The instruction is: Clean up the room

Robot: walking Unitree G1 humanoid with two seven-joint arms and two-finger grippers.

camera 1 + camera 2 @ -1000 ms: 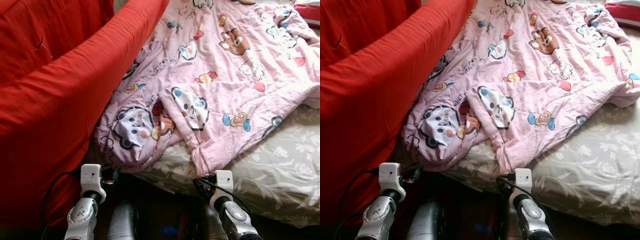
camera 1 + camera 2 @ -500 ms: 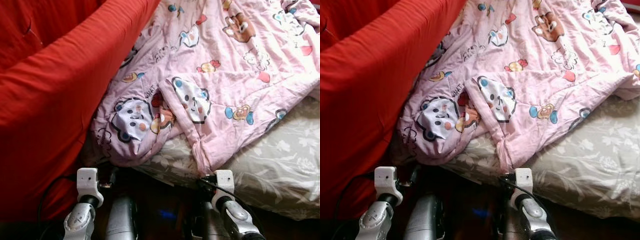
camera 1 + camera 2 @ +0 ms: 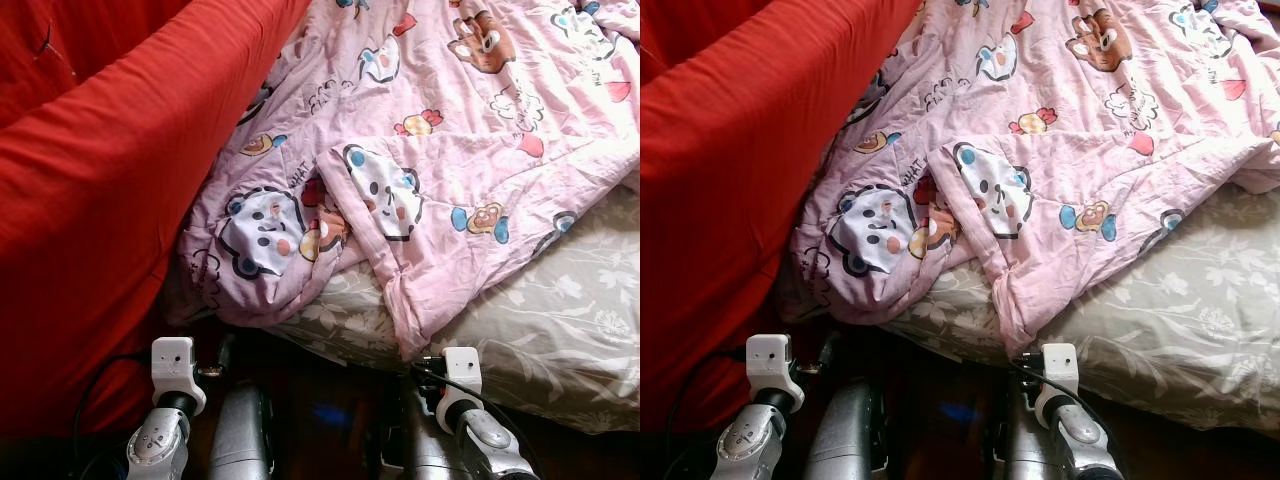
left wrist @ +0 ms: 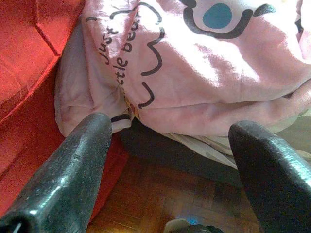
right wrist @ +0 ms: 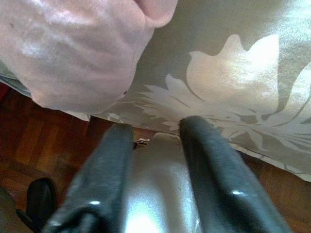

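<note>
Pink cartoon-print quilt [image 3: 430, 150], rumpled, corner drooping over bed edge

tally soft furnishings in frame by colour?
Pink: 1, cartoon-print quilt
Red: 1, red cover
Grey: 1, floral bedsheet
Total: 3

Both silver arms are being held low, below the near edge of the pink quilt [image 3: 440, 150]. The left gripper [image 4: 180, 160] is being kept with its fingers [image 4: 73, 170] spread wide beneath the quilt's hanging corner. The right gripper [image 5: 155, 145] is being kept with its fingers [image 5: 214, 174] nearly together, just below that edge.
</note>
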